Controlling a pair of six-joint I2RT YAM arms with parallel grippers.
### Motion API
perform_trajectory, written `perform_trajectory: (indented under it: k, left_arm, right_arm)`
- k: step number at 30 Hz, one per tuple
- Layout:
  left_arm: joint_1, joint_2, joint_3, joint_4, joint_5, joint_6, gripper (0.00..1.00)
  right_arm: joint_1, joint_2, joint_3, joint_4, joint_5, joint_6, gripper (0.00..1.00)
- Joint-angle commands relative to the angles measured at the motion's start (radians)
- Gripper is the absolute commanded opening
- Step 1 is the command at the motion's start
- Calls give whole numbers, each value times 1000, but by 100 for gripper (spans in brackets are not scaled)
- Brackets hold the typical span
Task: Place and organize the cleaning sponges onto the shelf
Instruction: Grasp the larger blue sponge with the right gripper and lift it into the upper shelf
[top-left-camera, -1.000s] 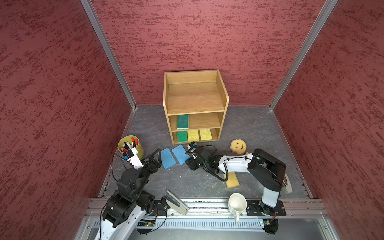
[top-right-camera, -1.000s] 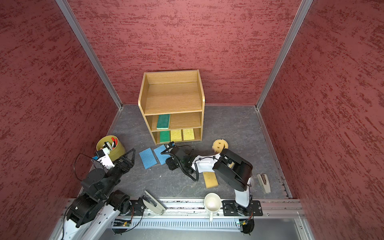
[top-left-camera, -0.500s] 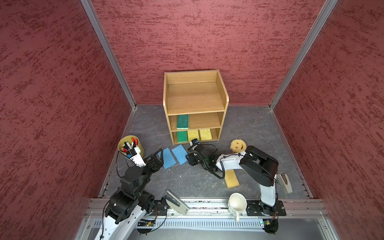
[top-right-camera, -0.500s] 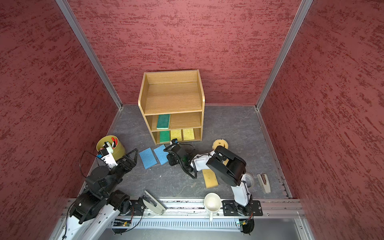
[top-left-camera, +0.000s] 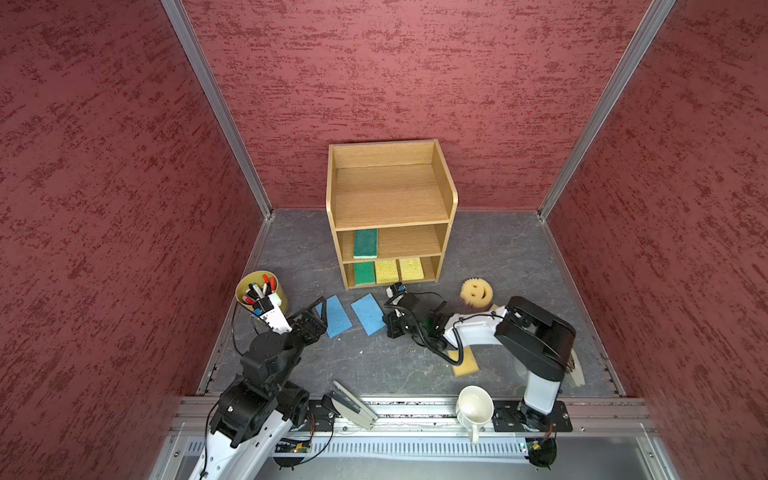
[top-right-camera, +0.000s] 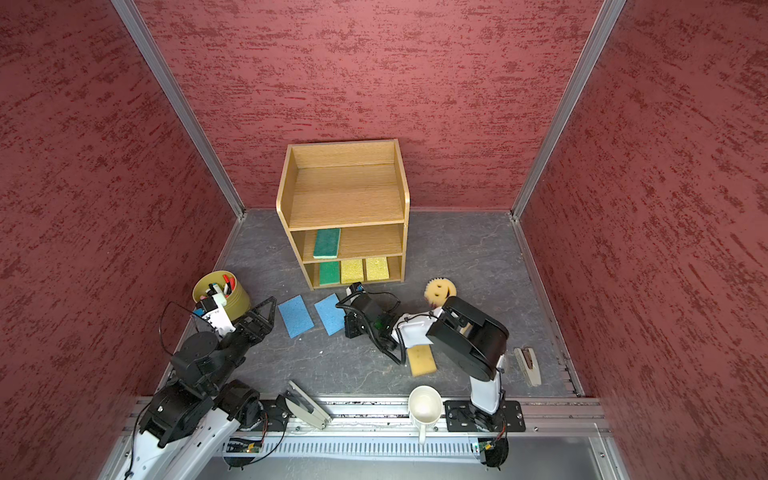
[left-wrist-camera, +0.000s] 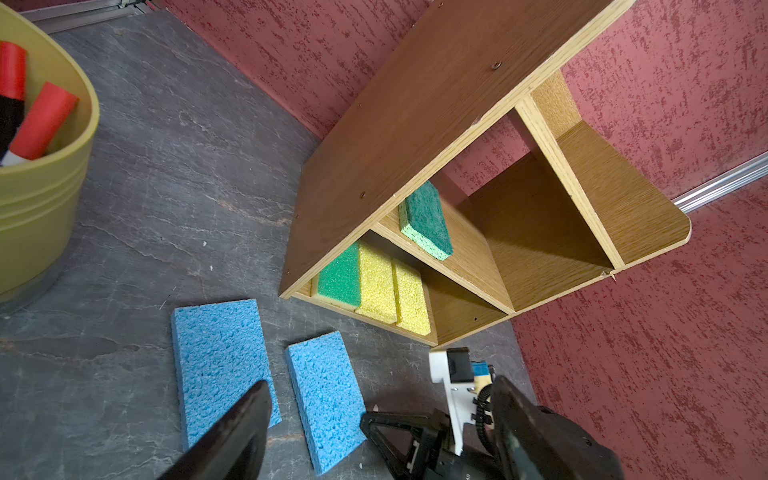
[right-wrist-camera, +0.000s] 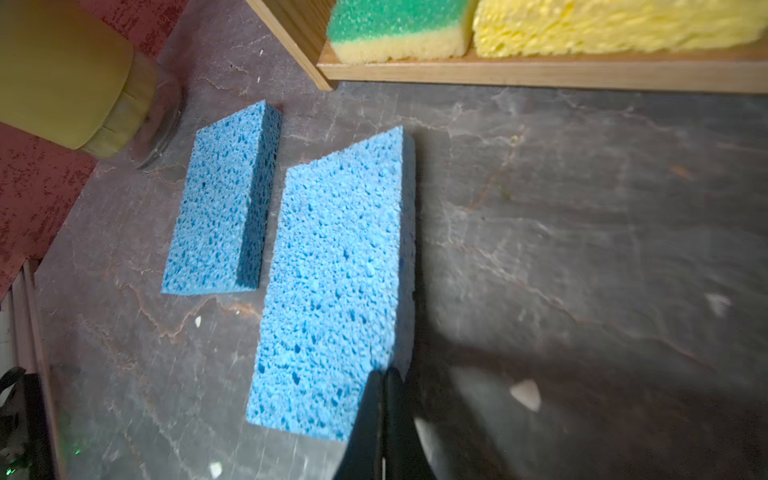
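My right pincer (right-wrist-camera: 384, 376) is pressed shut with nothing between its jaws. Its tips sit at the corner of the nearer blue sponge (right-wrist-camera: 336, 282), on that pad's 3 o'clock edge in a top view. My left pincer (top-left-camera: 318, 309) is spread wide and empty, hovering at the 9 o'clock side of the other blue sponge (top-left-camera: 334, 316). Both blue pads lie flat on the floor at about 7 o'clock from the foot of the shelf (top-left-camera: 390, 191).

On the shelf, one green sponge (top-left-camera: 365, 243) is on the middle tier. Another green (top-left-camera: 364, 272) and two yellow ones (top-left-camera: 386, 271) fill the bottom tier. The top tier is bare.

Risks:
- Closed tips cannot grasp. If I drive on, I judge they will shove the blue pad into its neighbour or tip it.
- My two wrists work close together, so reaching for the adjacent pads at once could knock them.
- The pen cup (top-left-camera: 262, 291) stands at 9 o'clock, near my left elbow's sweep.

The smiley sponge (top-left-camera: 476, 292) is plain at 4 o'clock from the shelf. My right arm and its cable cover part of the tan sponge (top-left-camera: 465, 363). I cannot clearly make out a second tan one.
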Motion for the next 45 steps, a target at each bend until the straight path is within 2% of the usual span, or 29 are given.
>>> perform_trajectory:
  k: [1,10,16,20,27,37,45]
  left_arm:
    - [1,9,-11,29,8,1,83]
    - [2,39,-7,73,23,13,83]
    - [4,35,-6,80,25,18,83]
    - [4,38,-9,87,27,24,83]
    - [6,40,-18,99,32,23,83]
    - [7,53,-14,99,31,31,83]
    - [8,64,-29,113,35,19,83]
  right_arm:
    - [1,-151,-9,-93,23,2,0]
    - [0,-482,27,-432,75,-1,0]
    - [-2,-549,131,-600,236,55,0]
    - [-26,-526,202,-601,314,67,0]
    - [-105,-445,266,-477,355,66,0]
    - [-145,-250,376,-398,304,50,0]
    - [-185,-176,422,-387,286,75,0]
